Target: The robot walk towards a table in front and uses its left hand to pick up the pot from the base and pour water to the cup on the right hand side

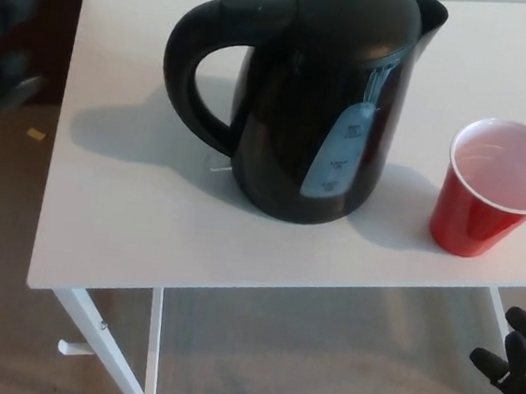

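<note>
As left robot hand (0, 56) blurs, pot (316, 94) apart (upright)

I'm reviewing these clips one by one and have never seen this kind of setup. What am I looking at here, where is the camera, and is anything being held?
This is one view, taken by a camera on a humanoid robot's head, looking down at a white table. On it stand a black electric kettle, upright with its handle pointing to picture left, and to its right a red plastic cup, standing apart from it. The black fingers at the bottom right corner belong to the right robot hand, hanging below the table edge, spread and holding nothing. A dark blurred shape at the far left edge may be the left robot hand; it is too smeared to read. Nothing is held.
</note>
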{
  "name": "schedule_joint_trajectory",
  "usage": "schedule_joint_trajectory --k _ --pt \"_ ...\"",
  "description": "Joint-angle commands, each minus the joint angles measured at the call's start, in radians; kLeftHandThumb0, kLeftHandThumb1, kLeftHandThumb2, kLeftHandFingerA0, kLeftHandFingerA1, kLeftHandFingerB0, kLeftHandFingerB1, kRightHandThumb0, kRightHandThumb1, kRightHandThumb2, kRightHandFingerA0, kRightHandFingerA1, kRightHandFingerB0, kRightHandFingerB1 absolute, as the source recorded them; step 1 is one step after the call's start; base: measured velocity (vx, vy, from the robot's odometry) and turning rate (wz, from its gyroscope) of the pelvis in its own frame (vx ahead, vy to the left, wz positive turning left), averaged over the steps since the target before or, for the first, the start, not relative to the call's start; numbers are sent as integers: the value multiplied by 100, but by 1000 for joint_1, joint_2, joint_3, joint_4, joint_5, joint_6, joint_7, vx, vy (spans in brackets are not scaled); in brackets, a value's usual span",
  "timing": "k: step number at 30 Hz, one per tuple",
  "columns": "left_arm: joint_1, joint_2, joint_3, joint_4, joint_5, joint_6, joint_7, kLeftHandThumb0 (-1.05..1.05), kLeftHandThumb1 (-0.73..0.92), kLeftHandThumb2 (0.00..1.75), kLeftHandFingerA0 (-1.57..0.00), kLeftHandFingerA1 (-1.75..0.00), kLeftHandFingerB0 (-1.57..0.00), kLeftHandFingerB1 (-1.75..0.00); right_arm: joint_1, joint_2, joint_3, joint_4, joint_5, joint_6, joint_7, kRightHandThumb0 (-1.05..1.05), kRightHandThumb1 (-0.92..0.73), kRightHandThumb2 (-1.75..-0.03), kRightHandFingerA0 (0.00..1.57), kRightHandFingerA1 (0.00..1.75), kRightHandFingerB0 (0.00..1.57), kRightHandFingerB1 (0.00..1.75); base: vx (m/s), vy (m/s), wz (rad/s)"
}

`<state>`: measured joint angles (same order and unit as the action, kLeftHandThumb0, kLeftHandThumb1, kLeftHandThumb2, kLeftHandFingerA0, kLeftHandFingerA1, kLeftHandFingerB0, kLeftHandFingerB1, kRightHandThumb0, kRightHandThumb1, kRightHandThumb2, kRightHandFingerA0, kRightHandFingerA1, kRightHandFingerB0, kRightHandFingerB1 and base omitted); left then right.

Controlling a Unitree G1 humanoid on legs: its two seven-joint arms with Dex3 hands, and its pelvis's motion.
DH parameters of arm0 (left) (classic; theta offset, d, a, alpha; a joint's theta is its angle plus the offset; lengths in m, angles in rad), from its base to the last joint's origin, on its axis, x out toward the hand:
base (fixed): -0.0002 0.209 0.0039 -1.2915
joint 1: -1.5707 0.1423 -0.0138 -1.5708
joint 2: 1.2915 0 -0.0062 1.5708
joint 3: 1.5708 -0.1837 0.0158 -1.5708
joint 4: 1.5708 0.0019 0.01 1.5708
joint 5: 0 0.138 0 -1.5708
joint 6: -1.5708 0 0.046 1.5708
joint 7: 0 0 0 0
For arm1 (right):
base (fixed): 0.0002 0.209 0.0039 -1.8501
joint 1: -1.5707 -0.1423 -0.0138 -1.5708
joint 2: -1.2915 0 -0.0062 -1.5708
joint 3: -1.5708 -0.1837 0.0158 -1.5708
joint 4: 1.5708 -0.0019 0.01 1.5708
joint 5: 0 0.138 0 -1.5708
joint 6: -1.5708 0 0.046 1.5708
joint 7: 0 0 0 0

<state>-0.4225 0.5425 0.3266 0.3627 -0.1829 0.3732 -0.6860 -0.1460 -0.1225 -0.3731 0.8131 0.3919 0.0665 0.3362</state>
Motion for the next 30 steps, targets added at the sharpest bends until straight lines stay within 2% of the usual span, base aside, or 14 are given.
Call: schedule_joint_trajectory --k 1,4,5,6,7,8,9,21,24,26,27,28,29,30 --pt "360 -83 332 32 -147 -276 63 -84 54 86 0 -1 0 0 37 -26 5 29 -30 -29 -4 -47 -48 -60 44 78 44 55 0 0 0" --pt "456 -192 453 84 -160 -325 213 -75 59 94 0 -15 0 -14 10 -48 -1 82 -38 -53 -8 -46 -49 -61 38 72 40 54 0 0 0" --pt "457 -208 465 100 -146 -329 260 -73 73 61 0 -21 -2 -22 1 -49 -5 95 -35 -53 -10 -44 -49 -61 36 69 38 53 0 0 0" --pt "465 -221 472 136 -122 -347 310 -72 58 94 0 -22 -2 -22 -4 -48 -8 107 -35 -56 -19 -45 -50 -61 35 67 37 52 0 0 0" --pt "471 -225 472 163 -107 -366 322 -72 58 94 0 -22 -2 -22 -6 -46 -8 114 -38 -63 -28 -45 -50 -61 35 67 37 52 0 0 0" --pt "473 -228 471 179 -94 -373 337 -72 71 62 -3 -24 -5 -23 -10 -44 -8 123 -40 -69 -36 -41 -51 -62 35 65 36 52 0 0 0" --pt "477 -228 462 213 -76 -379 351 -76 56 88 -4 -24 -4 -21 -16 -43 -6 135 -48 -81 -48 -42 -52 -62 34 63 34 49 0 0 0" --pt "385 -157 204 655 70 -420 378 -62 60 94 0 -39 0 -32 -4 -72 -36 226 -49 -139 -59 -45 -56 -63 30 61 27 44 0 0 0" --pt "350 -129 147 721 83 -421 397 -53 48 86 0 -31 0 -33 -3 -69 -42 236 -49 -138 -69 -45 -59 -62 28 55 25 41 0 0 0" --pt "327 -115 109 758 92 -426 405 -37 54 60 -6 -23 -7 -28 -2 -68 -50 240 -43 -135 -74 -44 -61 -62 29 52 24 39 0 0 0" --pt "317 -118 93 769 94 -425 415 -39 49 64 -8 -23 -7 -32 10 -74 -49 242 -47 -140 -69 -49 -48 -84 24 56 17 47 0 0 0" --pt "312 -122 84 776 94 -428 424 -39 49 64 -8 -23 -7 -32 15 -77 -51 246 -48 -143 -66 -49 -48 -84 24 56 17 47 0 0 0" --pt "310 -124 65 776 104 -434 435 -36 51 57 -8 -26 -10 -29 14 -79 -53 248 -46 -144 -66 -45 -59 -62 30 56 23 39 0 0 0" --pt "316 -132 53 770 109 -443 437 -26 43 92 -1 -51 0 -48 10 -78 -56 247 -44 -140 -69 -45 -59 -63 29 57 25 41 0 0 0"
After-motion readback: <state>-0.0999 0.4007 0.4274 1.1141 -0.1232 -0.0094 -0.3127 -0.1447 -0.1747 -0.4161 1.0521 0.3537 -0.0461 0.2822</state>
